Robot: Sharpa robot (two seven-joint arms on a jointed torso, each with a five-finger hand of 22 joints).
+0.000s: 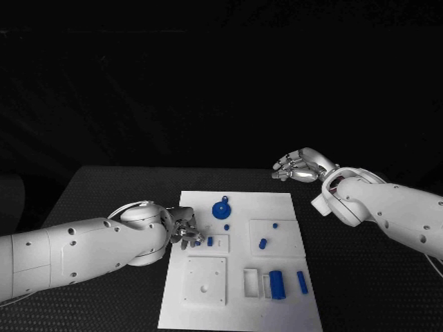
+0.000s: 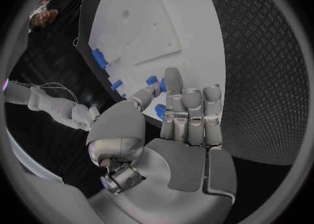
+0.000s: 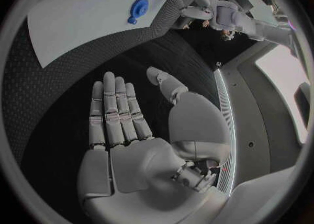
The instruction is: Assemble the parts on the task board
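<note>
Lying flat in the middle of the black desk point(image 1: 101, 187), the white task board point(image 1: 239, 207) carries the blue parts I am working with: a round blue part with a small tab point(image 1: 221, 208) sits near its far edge, a tiny blue peg point(image 1: 226, 227) just below that, 2 more small blue pieces point(image 1: 264, 243) on a raised white square to the right, and 2 upright blue bars point(image 1: 277, 284) beside a white slot near the near right corner. A raised white block with small holes point(image 1: 206, 281) takes the near left part of the board. My left hand point(image 1: 184, 230) is at the board's left edge, its fingers point(image 2: 191, 110) held close together and curled down over a small blue part point(image 1: 210, 241); from the left wrist view I see blue showing at the fingertips and beside the thumb, but I cannot tell whether the part is actually pinched or only touched. My right hand point(image 1: 301, 166) hangs above the desk beyond the board's far right corner, well apart from every part. In the right wrist view its fingers point(image 3: 116, 109) lie straight and side by side, thumb out to the side, palm bare and holding nothing.
</note>
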